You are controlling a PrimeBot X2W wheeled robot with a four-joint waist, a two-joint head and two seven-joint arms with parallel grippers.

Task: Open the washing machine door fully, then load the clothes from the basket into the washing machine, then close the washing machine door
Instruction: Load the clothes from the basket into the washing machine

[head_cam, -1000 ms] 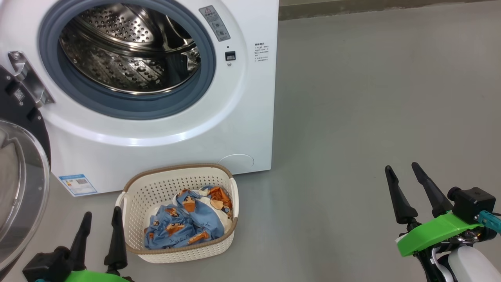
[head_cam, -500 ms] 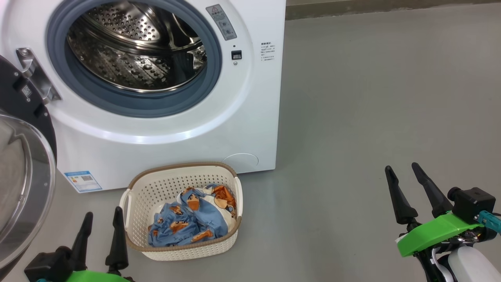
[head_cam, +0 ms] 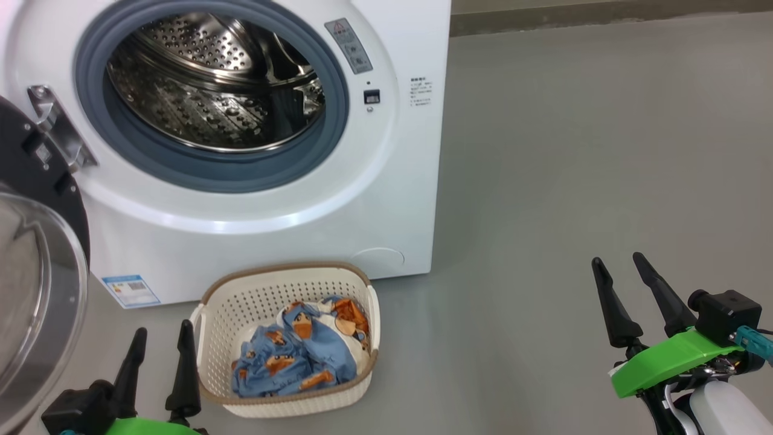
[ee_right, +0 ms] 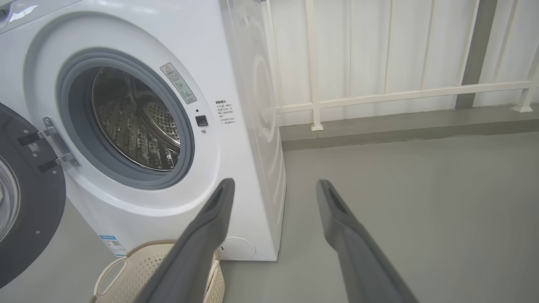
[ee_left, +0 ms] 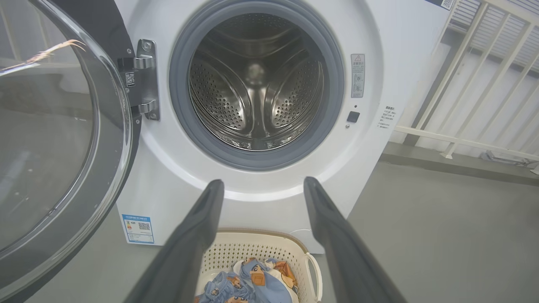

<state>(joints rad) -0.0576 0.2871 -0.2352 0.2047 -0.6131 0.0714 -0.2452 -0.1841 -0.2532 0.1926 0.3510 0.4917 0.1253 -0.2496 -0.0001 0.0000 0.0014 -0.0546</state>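
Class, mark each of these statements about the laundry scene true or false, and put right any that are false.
1. The large round glossy black door of the white washing machine stands open. True.
2. The light blue bear-printed clothes lie in the cream-white perforated plastic basket. True.
3. One garment is already inside the machine. False: its steel perforated drum is empty.
4. The left gripper and the right gripper are both open. True.
5. The basket stands against the machine's right side wall. False: it stands on the floor before the machine's front, below the drum opening.
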